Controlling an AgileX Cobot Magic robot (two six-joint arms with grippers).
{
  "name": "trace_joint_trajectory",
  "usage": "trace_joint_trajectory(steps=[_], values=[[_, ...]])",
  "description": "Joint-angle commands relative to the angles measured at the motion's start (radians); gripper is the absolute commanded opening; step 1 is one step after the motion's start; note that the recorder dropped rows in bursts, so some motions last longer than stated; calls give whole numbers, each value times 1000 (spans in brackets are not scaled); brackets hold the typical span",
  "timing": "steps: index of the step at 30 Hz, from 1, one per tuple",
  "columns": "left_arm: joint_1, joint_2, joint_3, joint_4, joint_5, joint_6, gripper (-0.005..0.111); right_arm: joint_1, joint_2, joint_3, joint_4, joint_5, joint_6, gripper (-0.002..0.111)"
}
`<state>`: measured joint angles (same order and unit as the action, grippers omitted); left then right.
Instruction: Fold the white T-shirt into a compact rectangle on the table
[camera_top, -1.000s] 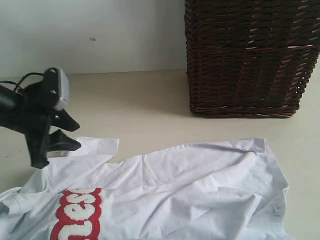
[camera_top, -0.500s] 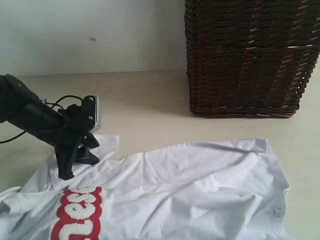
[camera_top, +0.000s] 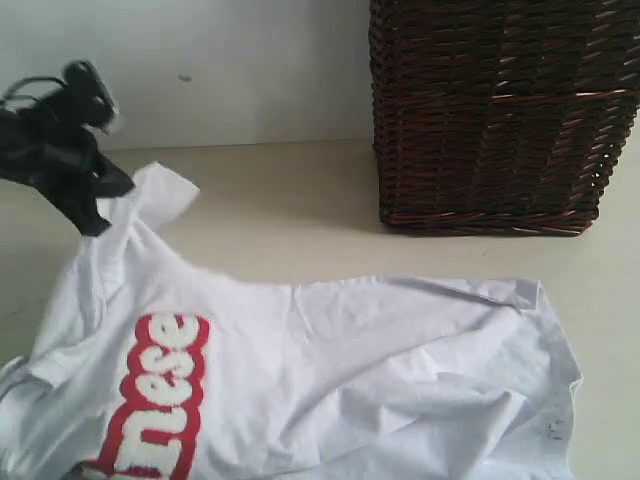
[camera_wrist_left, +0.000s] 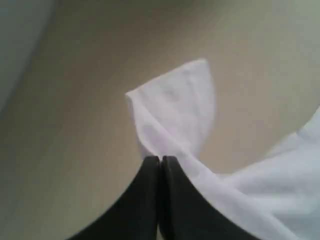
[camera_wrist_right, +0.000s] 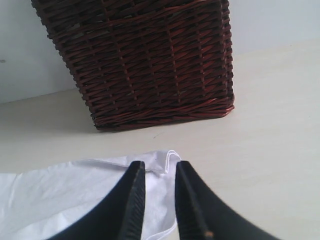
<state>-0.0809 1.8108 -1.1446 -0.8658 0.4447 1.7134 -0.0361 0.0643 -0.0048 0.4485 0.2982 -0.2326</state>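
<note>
Since a second ago your left pincer has shut on the sleeve and lifted it, likely to stretch flat the shirt lying on the counter; your right pincer hovers parted, empty.

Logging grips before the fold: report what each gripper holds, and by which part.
The left gripper is shut on the white T-shirt, pinching its sleeve. The right gripper, jaws apart, holds nothing.

Wall: plain, pale grey-white, one small dark mark.
Wicker basket: dark brown, upright, near the wall, right side.
Table: pale cream, matte.
Light: soft; faint shadow left of basket.
</note>
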Motion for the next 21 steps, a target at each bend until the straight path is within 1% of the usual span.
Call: trace_joint_trajectory(steps=[1,2,3,4,5,6,7,9,10,11,12,13,14,15,16,17,18,19,21], values=[[185,1,-56,-71,47,-62,0,1,2,5,1,-4,-1,23],[237,30,-56,-66,52,-67,0,1,2,5,1,-4,-1,23],[270,71,-56,-57,40,-67,0,1,2,5,1,-4,-1,23],[292,119,-56,-59,14,-69,0,1,2,5,1,-4,-1,23],[300,168,-56,-66,-34,-69,0,1,2,5,1,-4,-1,23],[300,217,-61,-83,-76,-69,3,1,2,5,1,-4,-1,23],[300,281,-87,-138,-86,-73,12,1,2,5,1,-4,-1,23],[300,336,-129,-247,-86,-90,27,1,2,5,1,-4,-1,23],[300,355,-158,-305,-90,-120,44,1,2,5,1,-4,-1,23],[300,357,-170,-338,-95,-138,54,1,2,5,1,-4,-1,23],[300,344,-181,-340,-98,-174,71,1,2,5,1,-4,-1,23],[300,309,-181,-308,-78,-210,72,1,2,5,1,-4,-1,23],[300,260,-181,-246,-42,-278,67,1,2,5,1,-4,-1,23],[300,216,-181,-219,-15,-323,62,1,2,5,1,-4,-1,23],[300,125,-181,-208,75,-378,51,1,2,5,1,-4,-1,23],[300,83,-181,-208,124,-386,46,1,2,5,1,-4,-1,23],[300,19,-181,-208,200,-386,38,1,2,5,1,-4,-1,23],[300,-20,-181,-208,245,-386,32,1,2,5,1,-4,-1,23],[300,-101,-178,-208,341,-386,16,1,2,5,1,-4,-1,23]])
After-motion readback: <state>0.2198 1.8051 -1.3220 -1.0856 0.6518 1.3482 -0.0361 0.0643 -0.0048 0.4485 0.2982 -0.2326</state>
